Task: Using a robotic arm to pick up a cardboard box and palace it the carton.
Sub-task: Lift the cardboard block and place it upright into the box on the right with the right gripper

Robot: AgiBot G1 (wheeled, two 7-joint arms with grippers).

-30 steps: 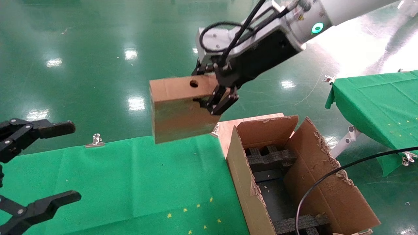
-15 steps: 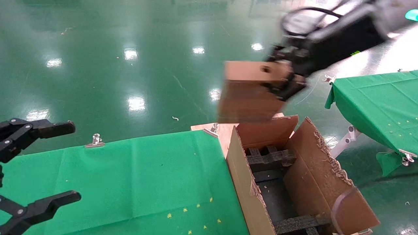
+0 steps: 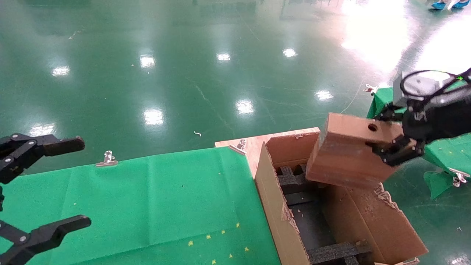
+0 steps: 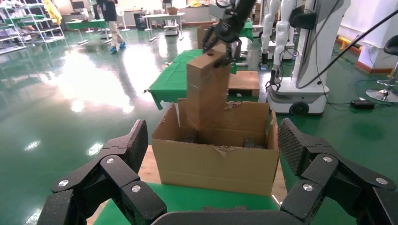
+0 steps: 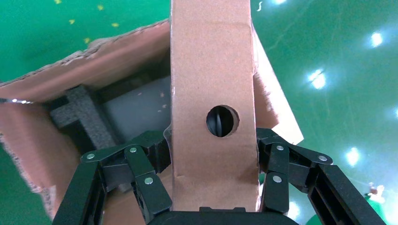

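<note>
L gripper [image 3: 55, 184] parked near-left over the green cloth [image 3: 154, 206], fingers spread wide, holding nothing; carton [image 3: 279, 217] sits at the cloth's right edge, flaps up w/ ragged edges, black foam inserts [image 3: 294, 180] inside; R gripper [image 3: 392, 147] of the robotic arm [image 3: 434, 110] is above the carton's far-right side, fingers clamped on both sides of the cardboard box [image 3: 346, 156] near its holed narrow face; box hangs tilted over the carton's far end, not yet inside; glossy green floor [image 3: 184, 73] beyond.
</note>
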